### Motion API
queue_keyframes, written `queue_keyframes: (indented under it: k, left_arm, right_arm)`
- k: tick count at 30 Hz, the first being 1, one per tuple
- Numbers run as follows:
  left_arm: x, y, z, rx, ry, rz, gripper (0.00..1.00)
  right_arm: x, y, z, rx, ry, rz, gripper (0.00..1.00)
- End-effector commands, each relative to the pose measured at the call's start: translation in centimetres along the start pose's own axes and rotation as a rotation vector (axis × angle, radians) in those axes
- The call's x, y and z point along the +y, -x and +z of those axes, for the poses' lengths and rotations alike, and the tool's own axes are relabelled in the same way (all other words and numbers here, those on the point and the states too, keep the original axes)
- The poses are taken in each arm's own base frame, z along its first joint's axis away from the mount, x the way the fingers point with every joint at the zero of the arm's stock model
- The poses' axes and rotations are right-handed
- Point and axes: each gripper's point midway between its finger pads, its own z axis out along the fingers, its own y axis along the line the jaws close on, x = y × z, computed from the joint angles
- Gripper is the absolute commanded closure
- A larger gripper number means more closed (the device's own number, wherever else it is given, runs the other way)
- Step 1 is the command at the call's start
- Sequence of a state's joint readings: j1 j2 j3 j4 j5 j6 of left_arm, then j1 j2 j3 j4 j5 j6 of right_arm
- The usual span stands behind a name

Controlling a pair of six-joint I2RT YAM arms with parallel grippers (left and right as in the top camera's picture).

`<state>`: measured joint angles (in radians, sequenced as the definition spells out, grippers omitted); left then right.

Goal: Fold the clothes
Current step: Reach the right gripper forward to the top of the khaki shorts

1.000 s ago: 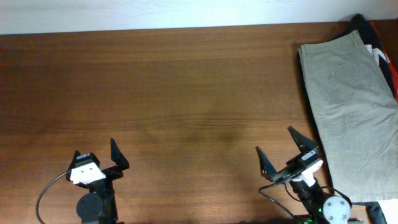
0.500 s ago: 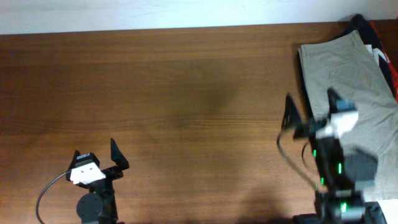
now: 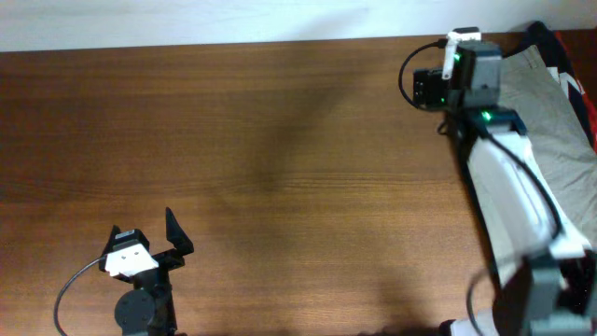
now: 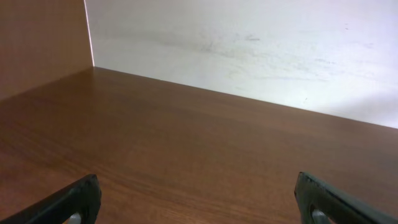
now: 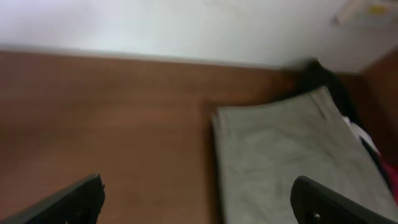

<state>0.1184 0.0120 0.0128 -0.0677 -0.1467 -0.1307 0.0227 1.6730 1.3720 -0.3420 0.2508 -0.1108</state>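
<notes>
Right arm – relocated: it has swung away from the near edge and now reaches out over the table's (image 3: 280, 140) far right corner. Left arm unmoved.

Item 1, right gripper (image 5: 199, 202): fingers spread wide and empty, seen only in my wrist view, which is blurred. From overhead I can't make out the fingers.

Item 2, left gripper (image 3: 145, 233): released, holding nothing, parked at the near left edge.

Item 3, shorts (image 3: 564, 140): lying flat along the right end of the table, partly hidden under my right arm from overhead; not yet folded.

Item 4, dark garment (image 3: 560, 42) with red trim: peeking out at the shorts' far right side.

Hazards, as I judge them – a descent near that edge could pinch the dark garment together with the shorts. A shallow pinch could catch one layer only, so the cloth bunches up when dragged.
</notes>
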Motion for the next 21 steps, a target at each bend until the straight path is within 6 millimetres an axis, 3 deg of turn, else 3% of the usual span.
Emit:
queue_keyframes:
  k: [1,3,7,12,17,21]
  left_arm:
    - [0.1,-0.1,0.0,-0.001,0.004,0.016,0.01]
    - [0.1,-0.1,0.0,-0.001,0.004,0.016,0.01]
    - [0.1,-0.1,0.0,-0.001,0.004,0.016,0.01]
    - [0.1,-0.1,0.0,-0.001,0.004,0.016,0.01]
    - [0.1,-0.1,0.0,-0.001,0.004,0.016,0.01]
    - [0.1,-0.1,0.0,-0.001,0.004,0.016,0.01]
  right_arm:
    - [-3.2,-0.2,4.0,0.104,-0.198,-0.103,0.01]
    - [-3.6,-0.1,6.0,0.153,-0.231,-0.141,0.01]
    - [-2.5,-1.0,10.6,0.236,-0.214,-0.202,0.01]
    - [-3.7,-6.0,15.0,0.358,-0.295,-0.236,0.01]
    - [-4.7,-9.6,17.0,0.437,-0.27,-0.228,0.1]
    - [-5.4,-10.0,17.2,0.442,-0.267,-0.212,0.17]
